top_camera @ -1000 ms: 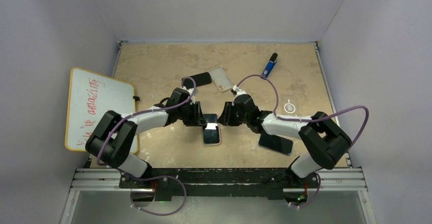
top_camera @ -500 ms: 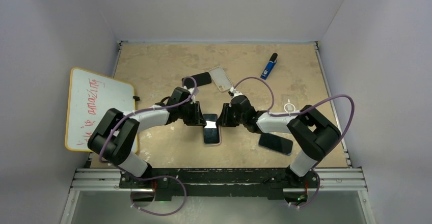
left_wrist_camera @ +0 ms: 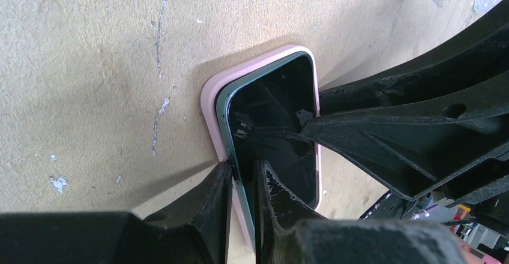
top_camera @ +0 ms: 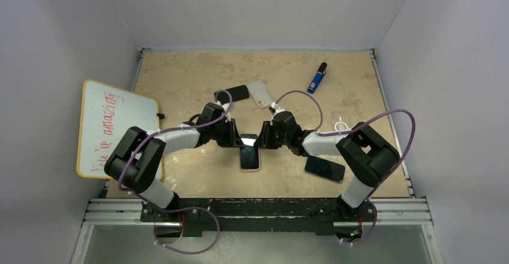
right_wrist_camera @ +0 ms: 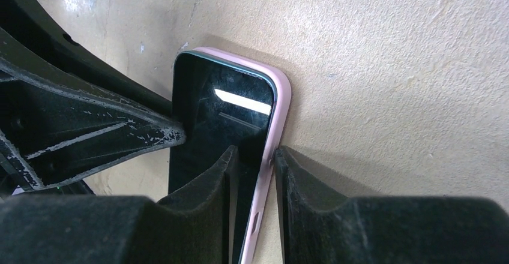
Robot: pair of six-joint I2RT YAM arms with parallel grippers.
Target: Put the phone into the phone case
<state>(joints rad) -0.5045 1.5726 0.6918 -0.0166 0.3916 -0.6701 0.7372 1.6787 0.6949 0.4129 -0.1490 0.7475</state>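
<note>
On scuffed tan table [top_camera: 180, 72] between pale walls [top_camera: 270, 12], left gripper [left_wrist_camera: 242, 168] and right gripper [right_wrist_camera: 256, 153] clamped on phone case [right_wrist_camera: 280, 105].

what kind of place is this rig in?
Likely a robot-lab test cell: plain white walls box in a worn tabletop, an aluminium rail lines its near edge, a handwritten whiteboard sits alongside.

dark phone [left_wrist_camera: 273, 126], pink case [left_wrist_camera: 210, 99] — pincer [left_wrist_camera: 243, 169] nipping edge

Whiteboard [top_camera: 114, 129]: far left, red writing
Blue marker [top_camera: 317, 77]: back right, lying flat
Clear case [top_camera: 260, 92]: back centre
Spare dark phone [top_camera: 325, 169]: near right, flat
</note>
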